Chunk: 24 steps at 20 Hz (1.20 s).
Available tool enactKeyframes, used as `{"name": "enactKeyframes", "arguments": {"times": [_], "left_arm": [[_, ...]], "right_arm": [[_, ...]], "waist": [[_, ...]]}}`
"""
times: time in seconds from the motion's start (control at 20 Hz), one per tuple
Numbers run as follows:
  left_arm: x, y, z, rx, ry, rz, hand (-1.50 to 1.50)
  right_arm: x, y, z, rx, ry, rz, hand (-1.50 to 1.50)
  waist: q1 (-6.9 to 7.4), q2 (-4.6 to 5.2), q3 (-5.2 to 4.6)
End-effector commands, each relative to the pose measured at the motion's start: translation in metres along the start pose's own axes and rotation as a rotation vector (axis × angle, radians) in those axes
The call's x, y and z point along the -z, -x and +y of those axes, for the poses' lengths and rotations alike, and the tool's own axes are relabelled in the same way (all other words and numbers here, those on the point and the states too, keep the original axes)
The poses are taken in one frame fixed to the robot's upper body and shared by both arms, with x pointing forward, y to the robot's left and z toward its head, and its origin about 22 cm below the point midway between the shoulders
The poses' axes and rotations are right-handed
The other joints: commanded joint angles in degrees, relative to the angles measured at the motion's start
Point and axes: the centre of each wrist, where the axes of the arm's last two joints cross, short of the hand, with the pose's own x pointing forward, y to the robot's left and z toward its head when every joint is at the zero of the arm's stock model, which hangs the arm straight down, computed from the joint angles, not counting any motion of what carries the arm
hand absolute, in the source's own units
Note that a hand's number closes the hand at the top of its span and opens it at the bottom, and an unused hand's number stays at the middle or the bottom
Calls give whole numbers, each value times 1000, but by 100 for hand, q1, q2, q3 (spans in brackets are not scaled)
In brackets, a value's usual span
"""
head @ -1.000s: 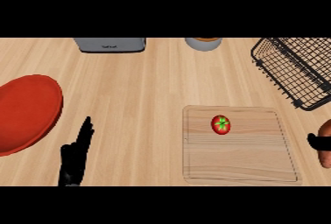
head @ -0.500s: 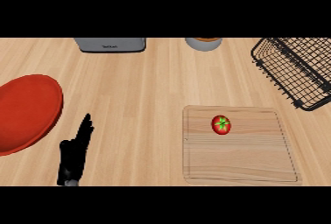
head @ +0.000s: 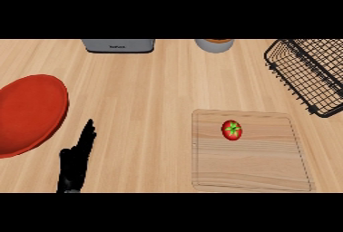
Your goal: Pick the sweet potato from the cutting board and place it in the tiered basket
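Light wooden counter (head: 154, 90) filled the view from the head. On it, well to the right of the fingers, lay a pale cutting board (head: 251, 170), and on the board's upper half sat a small, round, red item with a green star-shaped stalk end facing up (head: 232, 130). By its looks it was a tomato, not the task's sweet potato, which was now out of view. It touched only the board. A black wire basket (head: 309, 72) stood beyond the board, far up and to the right of the fingers, well apart from the tomato.

The left hand (head: 75, 161) showed at the lower left, at rest, its fingers (head: 87, 133) straight and released, pointing up the counter and holding nothing. A red plate (head: 26, 113) lay just to the left of these fingers. The right hand was not in view.

Handling, as judged: the tomato looked light, smooth-skinned and somewhat slippery, and likely soft enough to bruise. Its round form would let it roll on the flat board if nudged from one side. A hold across its widest part, thumb and fingers on opposite flanks with the stalk end between them, would suit it best. The basket's open wire would call for setting the sweet potato down gently rather than letting it fall.

Writing: a grey appliance (head: 119, 45) at the far edge, straight ahead of the fingers, bore a small mark on its front, too small to read. Beside it stood a grey cup (head: 214, 44) without visible lettering.
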Motion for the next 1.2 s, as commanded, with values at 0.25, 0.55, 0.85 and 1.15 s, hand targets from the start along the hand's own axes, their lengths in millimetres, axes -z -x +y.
{"name": "enactKeyframes", "arguments": {"times": [0.25, 0.55, 0.85, 1.15], "left_arm": [[-9, 12, -2, -15, -4, 8, 0], [15, -14, -13, 10, 20, -8, 0], [6, -3, -7, -5, 11, -4, 0], [-2, 0, -8, 19, 26, -22, 0]], "right_arm": [[56, -33, 23, -14, -4, 104, 150], [97, -31, 46, -22, -74, 57, 150], [110, -38, 95, -54, -137, 46, 150], [118, -36, 127, -98, -123, 92, 150]], "waist": [[69, 18, 3], [39, 19, 6], [92, 31, 7], [135, 37, 9]]}}
